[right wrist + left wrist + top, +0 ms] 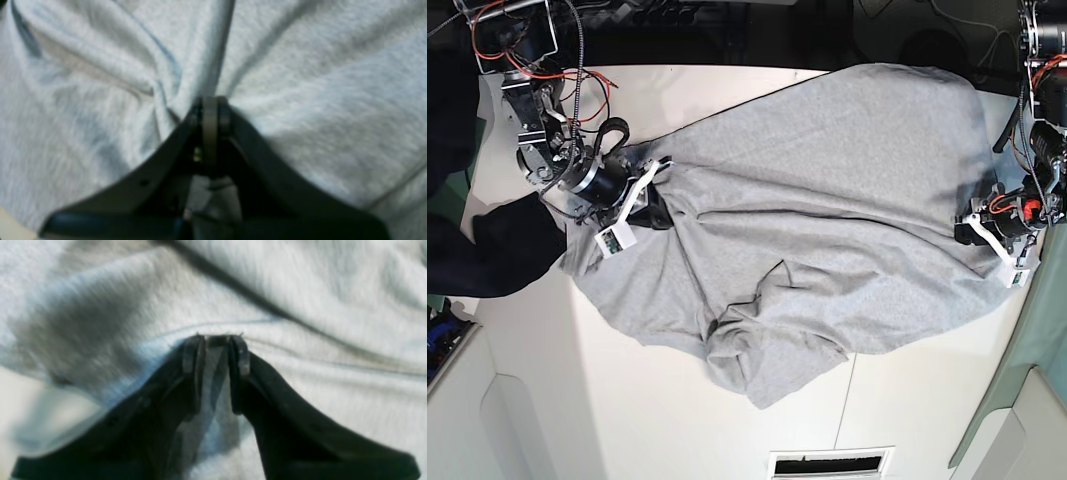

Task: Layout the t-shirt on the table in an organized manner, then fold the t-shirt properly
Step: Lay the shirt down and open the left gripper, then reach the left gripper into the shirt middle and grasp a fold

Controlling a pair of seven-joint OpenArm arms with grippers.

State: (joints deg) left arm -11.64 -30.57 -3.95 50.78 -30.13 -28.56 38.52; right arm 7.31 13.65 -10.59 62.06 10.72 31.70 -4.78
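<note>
The t-shirt (pixel 827 200) lay rumpled across the desk (pixel 677 420). The right tool (pixel 210 110) pinched cloth at one end and the left tool was part open at the other; pulling apart unevenly risked slipping a pinch, bunching the near folds.

The t-shirt (pixel 827 200) lies spread across the middle of the table (pixel 727 90), reaching from my right gripper (pixel 655 195) at the base view's left side to my left gripper (pixel 975 228) at its right side. A bunched fold of the shirt lies toward the near edge, between my two arms. My right gripper's jaws are pinched onto a ridge of the cloth (pixel 206 66) — my left gripper's jaws sit on the shirt's edge (pixel 300 290) with cloth between them. A dark cloth (pixel 497 250) lies at the table's left edge, just beside the shirt and my right arm.
</note>
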